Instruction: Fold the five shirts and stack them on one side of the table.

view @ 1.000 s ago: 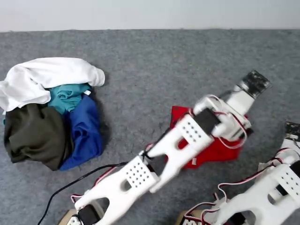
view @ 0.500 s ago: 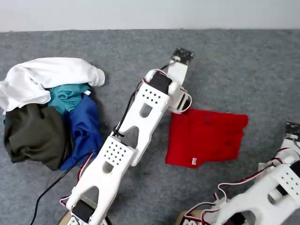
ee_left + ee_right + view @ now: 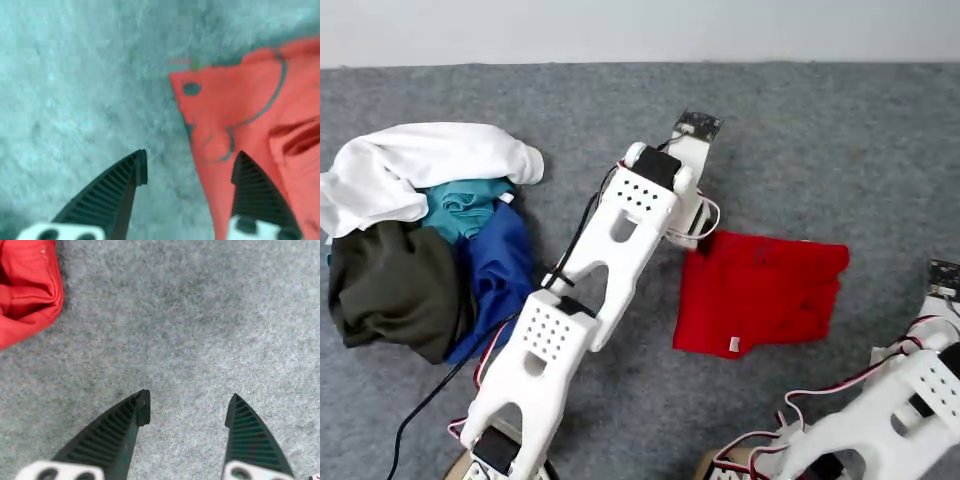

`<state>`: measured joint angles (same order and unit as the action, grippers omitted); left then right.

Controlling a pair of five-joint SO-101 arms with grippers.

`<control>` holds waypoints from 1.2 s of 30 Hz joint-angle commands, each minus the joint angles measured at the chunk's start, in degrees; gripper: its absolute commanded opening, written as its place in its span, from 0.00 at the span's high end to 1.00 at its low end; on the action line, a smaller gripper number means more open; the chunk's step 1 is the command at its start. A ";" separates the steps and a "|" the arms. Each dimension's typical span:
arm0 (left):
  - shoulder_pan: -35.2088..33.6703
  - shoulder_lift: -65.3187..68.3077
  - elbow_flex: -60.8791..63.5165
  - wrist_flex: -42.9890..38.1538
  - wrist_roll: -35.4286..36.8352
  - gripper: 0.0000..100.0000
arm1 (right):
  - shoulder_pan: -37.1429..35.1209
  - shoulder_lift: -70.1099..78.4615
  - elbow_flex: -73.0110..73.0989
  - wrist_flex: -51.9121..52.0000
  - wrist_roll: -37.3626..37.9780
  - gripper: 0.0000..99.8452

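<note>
A folded red shirt [image 3: 757,292] lies flat on the grey carpet right of centre. My left gripper [image 3: 190,167] is open just above the shirt's far-left corner [image 3: 240,115], one finger over the carpet, the other over the red cloth. The left arm [image 3: 620,230] stretches from the bottom left up to that corner. A heap of unfolded shirts sits at the far left: white [image 3: 420,165], teal [image 3: 465,205], blue [image 3: 500,270] and dark olive [image 3: 390,285]. My right gripper [image 3: 187,410] hangs open over bare carpet, with the red shirt's edge [image 3: 27,287] off to one side.
The right arm [image 3: 880,420] rests at the bottom right corner. A black cable [image 3: 440,400] trails from the left arm's base. Bare carpet [image 3: 820,150] stretches along the back and right of the table below a pale wall.
The left arm has swung off the red shirt from its right side to its left corner, uncovering the folded shirt. The right arm has stayed still.
</note>
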<state>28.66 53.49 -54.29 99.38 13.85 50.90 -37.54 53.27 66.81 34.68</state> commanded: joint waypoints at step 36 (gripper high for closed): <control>-2.29 5.19 -4.26 1.32 -2.73 0.99 | 0.31 -1.36 -0.35 0.40 0.70 0.75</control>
<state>31.91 59.47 -55.69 98.86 12.97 50.90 -37.54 53.27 66.81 34.68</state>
